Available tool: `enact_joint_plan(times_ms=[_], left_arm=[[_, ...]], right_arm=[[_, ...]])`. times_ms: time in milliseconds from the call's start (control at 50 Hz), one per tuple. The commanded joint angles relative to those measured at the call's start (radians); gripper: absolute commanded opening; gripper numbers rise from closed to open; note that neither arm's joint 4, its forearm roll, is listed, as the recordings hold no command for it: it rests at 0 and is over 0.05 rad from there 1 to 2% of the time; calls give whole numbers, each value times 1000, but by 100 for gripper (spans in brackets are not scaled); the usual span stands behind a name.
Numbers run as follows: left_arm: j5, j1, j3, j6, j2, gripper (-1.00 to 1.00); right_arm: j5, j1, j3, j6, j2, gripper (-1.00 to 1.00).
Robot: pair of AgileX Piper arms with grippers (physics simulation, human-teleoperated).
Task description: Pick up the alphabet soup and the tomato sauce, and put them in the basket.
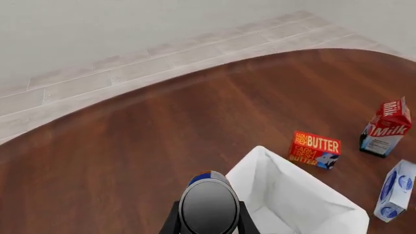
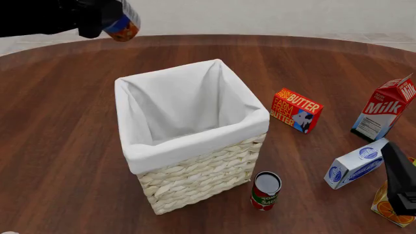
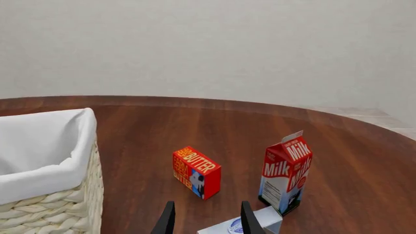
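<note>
My left gripper (image 2: 107,19) is high over the table's far left and is shut on the alphabet soup (image 2: 124,23), a blue and orange can. It hangs beyond the basket's far left corner. In the left wrist view the can's silver top (image 1: 209,207) sits between the dark fingers (image 1: 170,225), with the liner of the basket (image 1: 295,195) just beside it. The basket (image 2: 195,170), cream wicker with a white liner, stands mid-table. The tomato sauce (image 2: 266,190), a red and green can, stands upright at the basket's near right corner. My right gripper (image 3: 208,222) is open and holds nothing.
Right of the basket stand a butter box (image 2: 296,109), a milk carton (image 2: 385,112) and a blue-and-white carton (image 2: 354,165) lying on its side. An orange juice carton (image 2: 387,207) sits under my right gripper (image 2: 394,156). The table's round far edge (image 1: 195,73) meets a pale floor.
</note>
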Motion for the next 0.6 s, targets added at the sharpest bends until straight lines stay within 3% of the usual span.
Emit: enact_joint_plan(times_ms=[20, 360, 600], left_arm=[[-8, -76, -16, 15, 20, -100], [12, -191, -11, -2, 29, -100], [14, -225, -3, 15, 74, -100]], right_arm=[[0, 3, 0, 0, 0, 100], [1, 3, 0, 3, 0, 100], [1, 1, 0, 3, 0, 100]])
